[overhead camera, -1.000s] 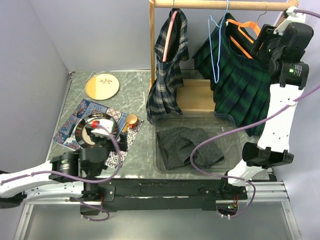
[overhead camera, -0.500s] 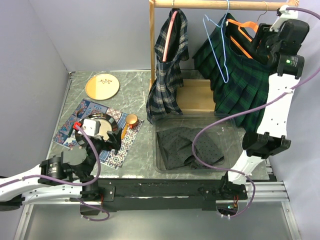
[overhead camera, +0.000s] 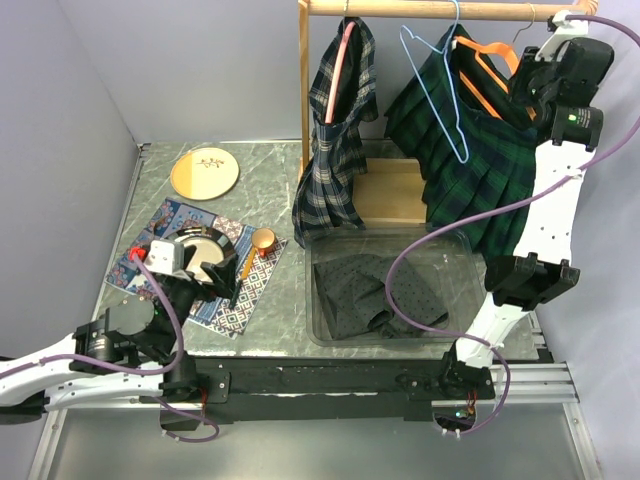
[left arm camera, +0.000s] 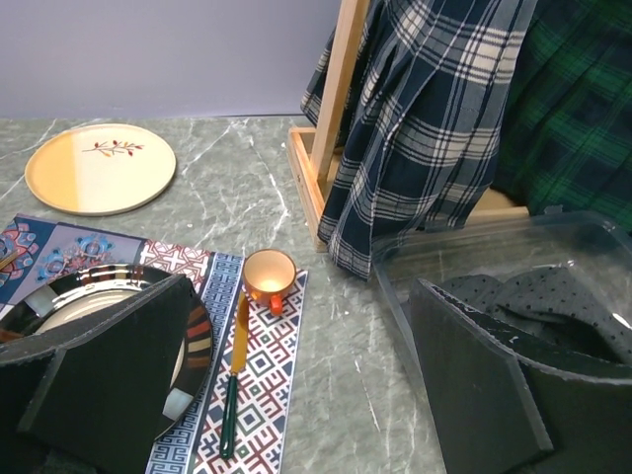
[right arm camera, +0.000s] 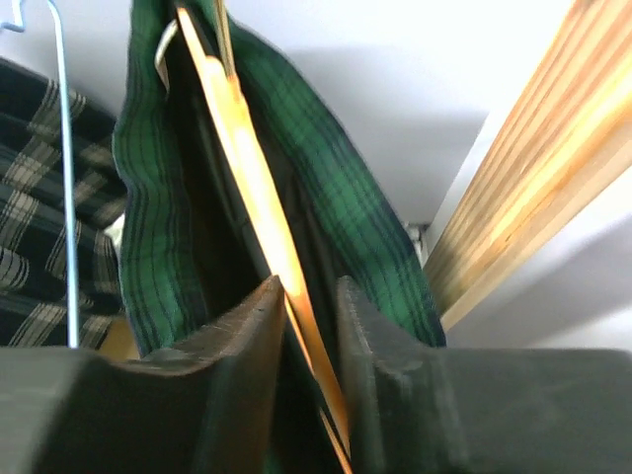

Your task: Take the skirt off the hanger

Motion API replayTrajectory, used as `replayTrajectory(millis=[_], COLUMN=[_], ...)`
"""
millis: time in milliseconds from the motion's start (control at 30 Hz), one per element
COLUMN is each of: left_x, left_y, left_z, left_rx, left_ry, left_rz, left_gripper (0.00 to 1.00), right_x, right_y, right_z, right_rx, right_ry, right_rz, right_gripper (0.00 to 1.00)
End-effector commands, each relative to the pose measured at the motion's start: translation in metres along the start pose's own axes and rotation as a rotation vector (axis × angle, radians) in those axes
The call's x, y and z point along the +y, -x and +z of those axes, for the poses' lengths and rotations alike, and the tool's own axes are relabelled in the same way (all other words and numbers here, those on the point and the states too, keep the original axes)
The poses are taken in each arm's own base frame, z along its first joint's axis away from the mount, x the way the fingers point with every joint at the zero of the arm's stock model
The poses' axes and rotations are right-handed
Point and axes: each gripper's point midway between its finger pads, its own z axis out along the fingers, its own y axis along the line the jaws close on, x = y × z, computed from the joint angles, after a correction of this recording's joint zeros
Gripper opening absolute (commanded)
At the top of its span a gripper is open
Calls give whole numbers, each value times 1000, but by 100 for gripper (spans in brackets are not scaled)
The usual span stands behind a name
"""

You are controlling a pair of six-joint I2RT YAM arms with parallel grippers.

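2 skirts on the rail, the green one's hanger pinched by the right arm

From above, the dark green tartan pleated skirt [overhead camera: 470, 170] hangs from an orange hanger [overhead camera: 487, 75] at the right end of the round wooden rail [overhead camera: 420, 8], its pleats falling in front of the far right corner of a clear plastic bin [overhead camera: 312, 300]. The right gripper [overhead camera: 533, 85] is raised at the hanger's right arm, just below the rail. Beside the skirt hangs a thin blue wire hanger [overhead camera: 433, 100], tilted. To the left, a navy and white checked skirt [overhead camera: 335, 150] droops from a pink hanger [overhead camera: 345, 50]. Crumpled grey dotted fabric [overhead camera: 360, 290] lies in the bin. The left gripper [overhead camera: 215, 268] is held high over a patterned mat.

On the left wrist view, the left gripper [left arm camera: 296, 395] is released, its 2 matte black fingers [left arm camera: 109, 365] spread wide above the grey marbled tabletop [left arm camera: 227, 188]. Below lie the woven geometric mat [left arm camera: 272, 395], a shiny copper cup [left arm camera: 269, 275] and a glossy cream round plate [left arm camera: 99, 168].

On the right wrist view, the right gripper [right arm camera: 308, 336] is clenched on the flat, glossy orange hanger [right arm camera: 247, 178], 1 finger [right arm camera: 237, 365] on each side of it. Green tartan cloth [right arm camera: 336, 197] drapes over both faces of the hanger, with the grained rail [right arm camera: 533, 178] close by.
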Motion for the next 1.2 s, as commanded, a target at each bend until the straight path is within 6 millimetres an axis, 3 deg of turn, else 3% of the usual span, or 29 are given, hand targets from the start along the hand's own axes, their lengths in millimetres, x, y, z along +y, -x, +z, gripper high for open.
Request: replayTrajectory(millis=[0,100,333,533,833,1000,1100,1133,1167], left_x=[-6,-10,-17,-23,-22,-32,-43,-45,-49], left_y=[0,-4,-9,-1,4,11,26,28,32], left_z=[3,6,11,9,9,10,10,11,11], left_rx=[-2,10,31,7,-10,-12,-33,-36,-40], left_ry=[-4,1,24,-27,-30,-61,-102,-109,-123], left_rz=[14,39,71,19,8,-7,-34,-33,-40], left_gripper=[97,97,97,97,97,97,97,97,97], right_x=[1,8,9,13,19,22,24,25,28], right_y=[42,63,97,121,131,139,132,119,120], right_z=[-8,-21,-42,-66,-83,-94,-103,-100,-113], right_rx=[-155,-227,-354,-431,-479,-480,-439,-391,-395], right_ry=[8,34,13,12,5,8,7,13,15], right_rz=[-19,-29,-33,-42,-31,-13,33,56,94], right_gripper=[22,1,0,0,0,0,0,0,0])
